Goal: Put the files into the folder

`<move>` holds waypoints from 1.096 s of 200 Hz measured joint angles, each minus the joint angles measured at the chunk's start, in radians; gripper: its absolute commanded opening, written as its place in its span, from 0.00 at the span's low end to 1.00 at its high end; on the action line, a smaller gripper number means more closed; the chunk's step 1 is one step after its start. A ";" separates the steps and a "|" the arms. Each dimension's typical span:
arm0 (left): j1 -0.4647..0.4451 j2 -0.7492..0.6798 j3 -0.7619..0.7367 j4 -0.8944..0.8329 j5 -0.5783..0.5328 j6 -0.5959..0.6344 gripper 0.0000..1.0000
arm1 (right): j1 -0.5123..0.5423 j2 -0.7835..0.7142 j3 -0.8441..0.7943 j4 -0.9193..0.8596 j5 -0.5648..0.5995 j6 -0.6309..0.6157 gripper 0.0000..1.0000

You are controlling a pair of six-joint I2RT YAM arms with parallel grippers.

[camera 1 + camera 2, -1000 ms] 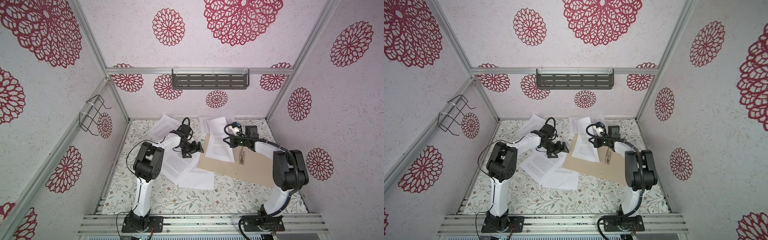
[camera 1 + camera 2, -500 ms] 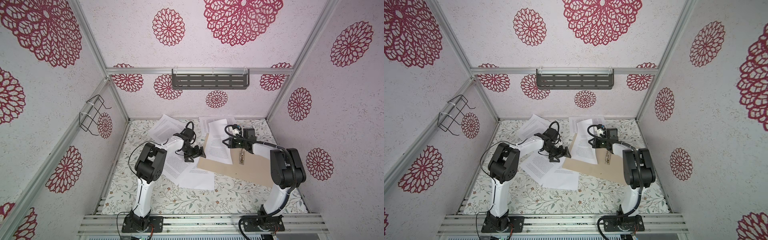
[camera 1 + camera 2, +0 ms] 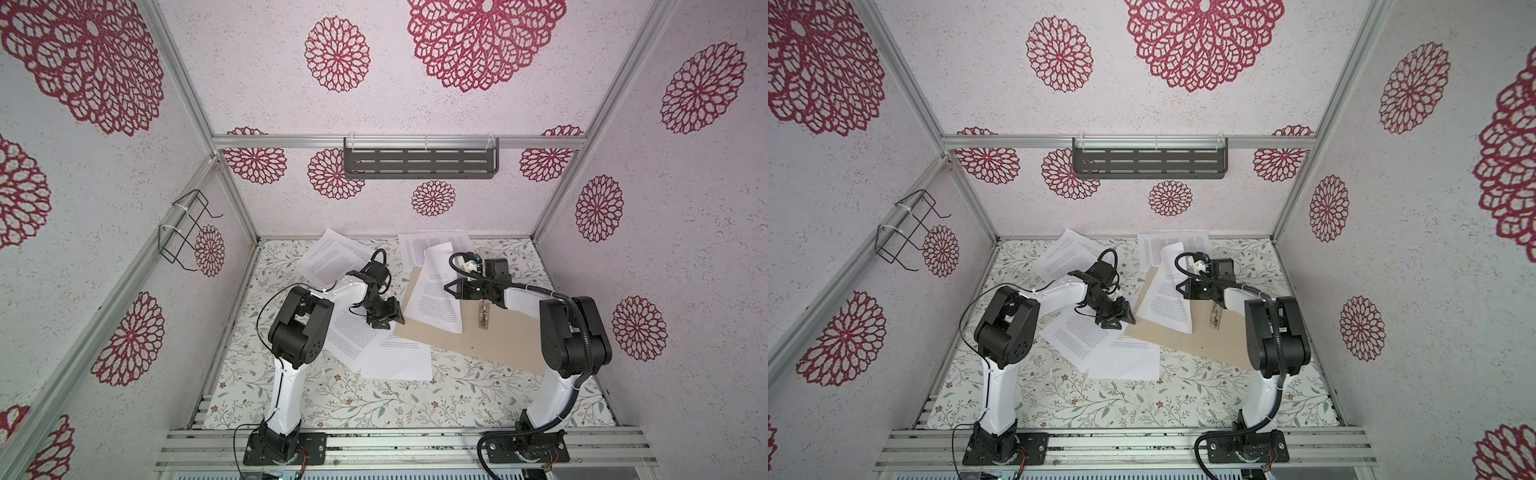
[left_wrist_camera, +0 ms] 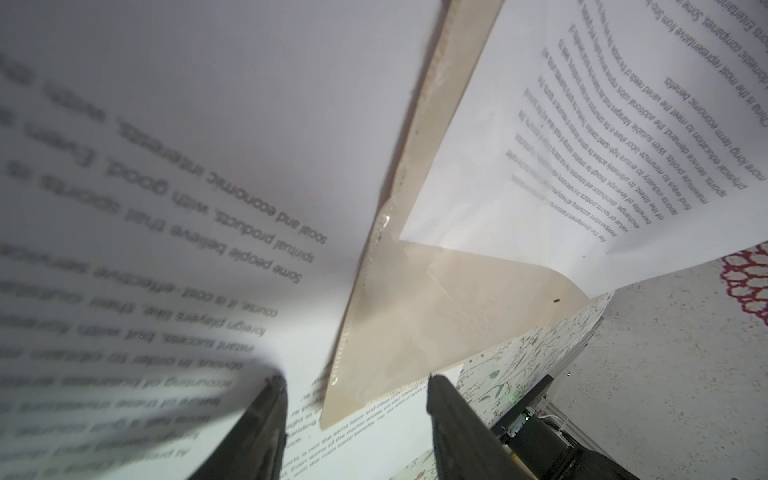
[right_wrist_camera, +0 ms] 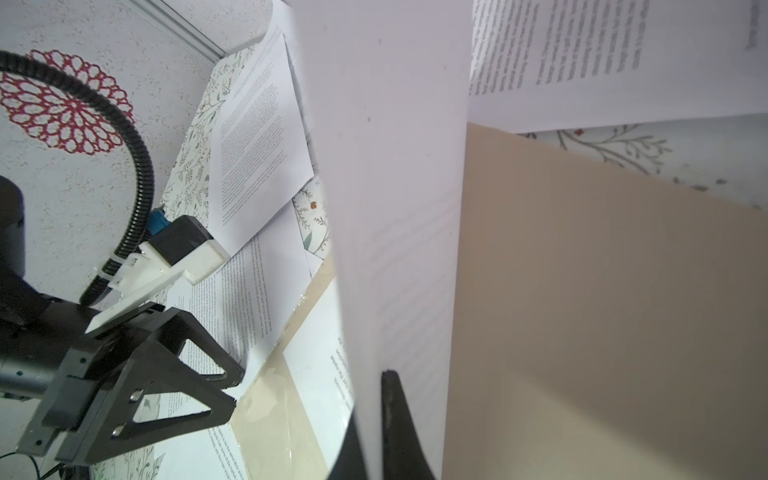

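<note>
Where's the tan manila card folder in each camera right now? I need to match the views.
Both top views: tan manila card folder lies flat, right of centre.
Left wrist: mid-frame, its corner ahead of the left gripper.
Right wrist: broad tan face beside the white printed sheet.
Shared landmark: that sheet, curling up from it.

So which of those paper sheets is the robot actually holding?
The sheet over the tan folder: the right claw pinches it, curling its far end upward. The others lie unlifted.
</note>
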 measured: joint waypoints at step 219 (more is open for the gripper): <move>-0.027 -0.071 -0.157 0.037 -0.003 -0.028 0.10 | 0.012 0.035 0.069 -0.166 -0.004 -0.004 0.00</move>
